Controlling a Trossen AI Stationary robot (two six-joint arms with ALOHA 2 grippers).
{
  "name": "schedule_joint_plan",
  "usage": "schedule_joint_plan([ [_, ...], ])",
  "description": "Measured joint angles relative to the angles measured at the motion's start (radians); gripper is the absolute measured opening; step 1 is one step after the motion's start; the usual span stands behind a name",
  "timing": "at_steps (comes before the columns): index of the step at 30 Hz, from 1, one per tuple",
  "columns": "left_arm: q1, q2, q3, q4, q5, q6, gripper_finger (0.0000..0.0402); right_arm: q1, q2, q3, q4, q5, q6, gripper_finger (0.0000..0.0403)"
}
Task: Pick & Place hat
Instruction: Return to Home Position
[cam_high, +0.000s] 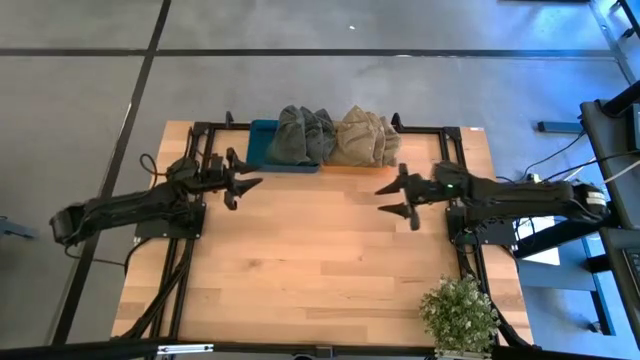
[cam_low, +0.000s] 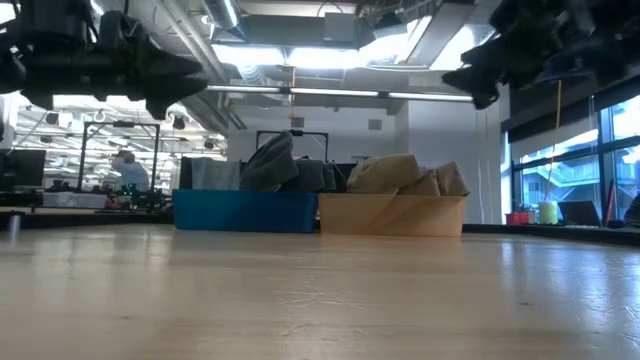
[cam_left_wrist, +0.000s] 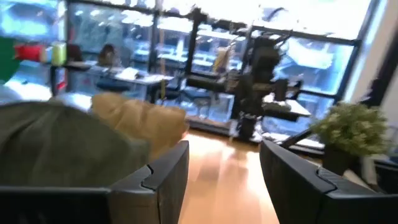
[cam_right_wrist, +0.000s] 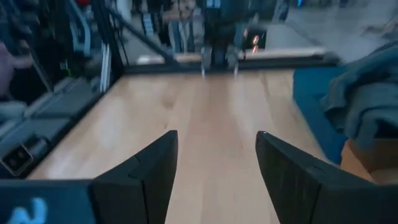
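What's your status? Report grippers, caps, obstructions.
Left gripper open, empty. Right gripper open, empty, both raised over the table. Dark caps in blue bin, tan caps in orange bin. Nothing in the way.

From above, the brown caps (cam_high: 366, 138) hide nearly all of the orange bin (cam_low: 392, 215), and the dark caps (cam_high: 303, 136) hide part of the blue bin (cam_high: 262, 145); neither pile can be counted. The low view's top edge crops the left hand (cam_high: 245, 192) and right hand (cam_high: 382, 199). The potted plant (cam_high: 459, 315) is cut off below.

Dark caps (cam_high: 303, 135) heap in the blue bin (cam_high: 262, 148), tan caps (cam_high: 366, 137) in the orange bin (cam_low: 392, 215) beside it.
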Motion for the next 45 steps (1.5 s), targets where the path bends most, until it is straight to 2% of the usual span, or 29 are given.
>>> schedule_joint_plan([
  [7, 0.000, -0.151, -0.001, -0.094, -0.121, -0.023, 0.0191, 0.000, -0.244, -0.076, -0.004, 0.036, 0.047, 0.0218],
  [15, -0.044, -0.253, -0.001, -0.295, -0.304, 0.000, 0.0191, 0.000, -0.393, -0.098, -0.118, 0.039, 0.072, 0.0218],
  [26, -0.151, -0.364, 0.000, -0.390, -0.374, 0.015, 0.0191, 0.000, -0.576, -0.098, -0.255, 0.072, 0.050, 0.0218],
  [34, -0.173, -0.518, 0.000, -0.521, -0.417, 0.019, 0.0191, 0.000, -0.717, -0.098, -0.332, 0.085, 0.049, 0.0218],
  [41, -0.173, -0.524, 0.028, -0.611, -0.475, 0.018, 0.0191, 0.000, -0.776, -0.097, -0.387, 0.102, 0.036, 0.0218],
  [45, -0.173, -0.522, 0.014, -0.593, -0.501, 0.005, 0.0191, 0.000, -0.773, -0.101, -0.404, 0.126, 0.024, 0.0218],
])
